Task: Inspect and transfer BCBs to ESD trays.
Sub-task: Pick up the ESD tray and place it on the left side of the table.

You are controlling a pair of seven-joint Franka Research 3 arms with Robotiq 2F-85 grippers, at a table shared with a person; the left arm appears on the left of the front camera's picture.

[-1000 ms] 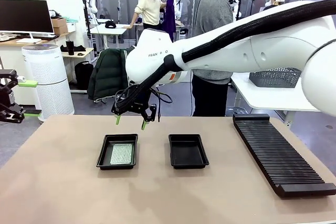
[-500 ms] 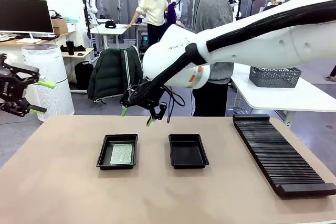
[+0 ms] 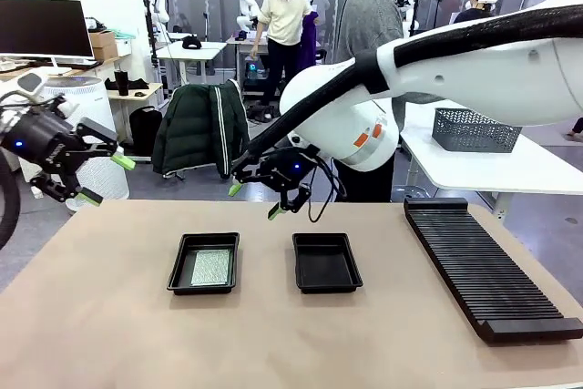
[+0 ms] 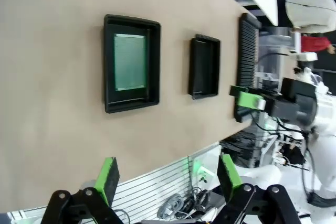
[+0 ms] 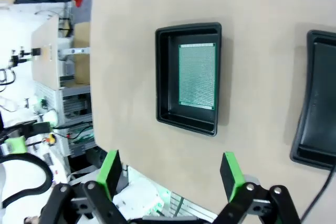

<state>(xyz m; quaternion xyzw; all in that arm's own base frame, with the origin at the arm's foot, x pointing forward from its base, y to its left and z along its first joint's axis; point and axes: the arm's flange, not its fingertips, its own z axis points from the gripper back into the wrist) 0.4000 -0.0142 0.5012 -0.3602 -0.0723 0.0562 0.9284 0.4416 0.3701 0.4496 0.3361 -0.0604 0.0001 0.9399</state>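
- The right end effector (image 3: 255, 199) is hanging in the air in the middle of the front picture, over the far edge of the surface (image 3: 273, 343). Its two green-tipped fingers are standing wide apart, and it is holding nothing.
- The left end effector (image 3: 107, 179) is hanging at the left edge of the front picture, up near the far left corner of the surface. Its fingers are spread wide too, and it is carrying nothing.
- One BCB (image 3: 211, 267) is lying flat inside the left ESD tray (image 3: 202, 237), a little left of the middle of the picture. Nothing is touching it.
- The right ESD tray (image 3: 326, 238) is sitting just beside it, and it is empty.
- I think the job is about half done. One board is resting in its tray, and the empty tray is waiting for one. I cannot tell where the next board is coming from.
- A long black ribbed rack (image 3: 487, 266) is lying along the right side of the surface, well apart from the trays.
- A grey mesh basket (image 3: 476, 131) is sitting on a white table at the upper right.
- A person (image 3: 369, 25) in a grey top is standing at the far side, behind the big white right arm.
- Nothing is lying between the end effectors and the trays, so the way down is looking clear.
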